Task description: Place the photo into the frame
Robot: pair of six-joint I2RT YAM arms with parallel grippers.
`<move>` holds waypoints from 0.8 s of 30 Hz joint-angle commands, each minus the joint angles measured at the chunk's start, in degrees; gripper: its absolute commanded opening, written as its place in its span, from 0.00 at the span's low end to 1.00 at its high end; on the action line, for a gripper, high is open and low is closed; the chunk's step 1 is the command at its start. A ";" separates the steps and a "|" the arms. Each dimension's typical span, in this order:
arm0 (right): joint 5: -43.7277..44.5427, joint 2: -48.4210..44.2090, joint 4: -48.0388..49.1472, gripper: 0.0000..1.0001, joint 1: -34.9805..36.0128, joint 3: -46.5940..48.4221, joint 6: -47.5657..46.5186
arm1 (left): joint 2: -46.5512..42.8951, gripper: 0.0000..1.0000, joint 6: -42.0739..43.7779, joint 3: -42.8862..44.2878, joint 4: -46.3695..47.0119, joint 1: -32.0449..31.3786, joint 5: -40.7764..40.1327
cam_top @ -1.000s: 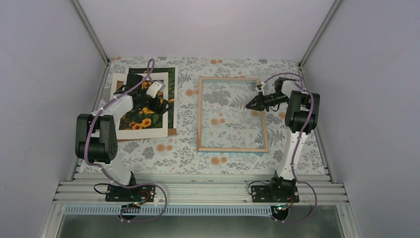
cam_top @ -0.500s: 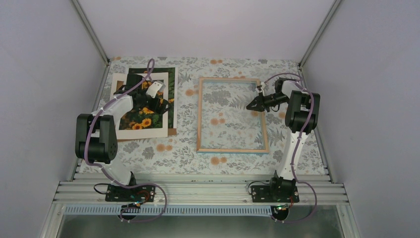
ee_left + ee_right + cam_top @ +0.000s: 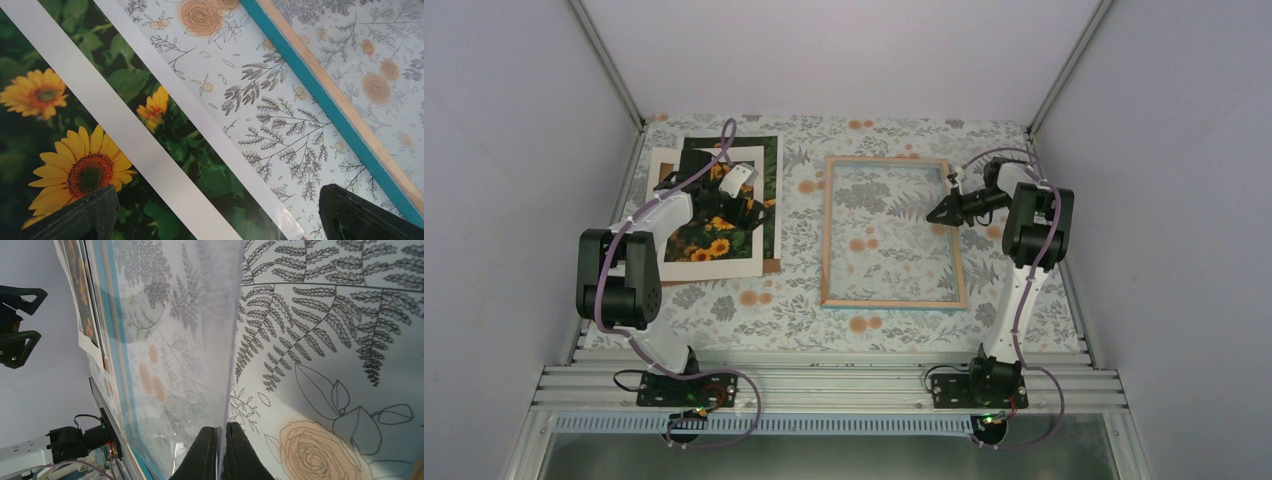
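Presently, photo (image 3: 709,245) judged limp, to be pinched at 3 o'clock edge; left gripper (image 3: 217,197) spread, right gripper (image 3: 218,432) clamped on pane (image 3: 200,315).

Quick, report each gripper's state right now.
Left gripper: open, holding nothing, above the photo.
Right gripper: closed, pinching the edge of a clear sheet.
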 commanded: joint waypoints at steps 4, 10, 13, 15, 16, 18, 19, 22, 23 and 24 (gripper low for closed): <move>2.72 0.13 0.52 0.04 -1.33 1.07 -1.50 | 0.92 1.00 -0.28 -0.05 1.32 -0.34 0.17; 3.13 -0.06 0.51 0.04 -1.54 0.98 -1.75 | 1.14 1.00 -0.37 0.04 1.25 -0.29 0.25; 3.20 -0.30 0.51 0.04 -1.68 0.89 -1.85 | 1.24 1.00 -0.44 0.08 1.36 -0.22 0.29; 3.35 -0.35 0.53 0.04 -1.73 0.92 -1.90 | 1.30 1.00 -0.46 0.14 1.33 -0.29 0.30; 3.50 -0.40 0.53 0.04 -1.83 0.98 -1.94 | 1.40 1.00 -0.46 0.12 1.32 -0.21 0.28; 3.85 -0.46 0.61 0.04 -1.90 0.93 -2.03 | 1.33 1.00 -0.42 0.10 1.33 -0.31 0.25; 3.96 -0.50 0.60 0.04 -2.08 0.93 -2.03 | 1.33 1.00 -0.46 0.04 1.33 -0.26 0.26; 4.00 -0.46 0.53 0.04 -2.20 0.95 -2.07 | 1.42 1.00 -0.46 0.06 1.37 -0.22 0.31; 4.00 -0.49 0.53 0.04 -2.26 0.90 -2.11 | 1.49 1.00 -0.46 0.12 1.35 -0.24 0.26; 3.85 -0.50 0.45 0.04 -2.32 0.85 -2.23 | 1.49 1.00 -0.45 0.15 1.33 -0.22 0.17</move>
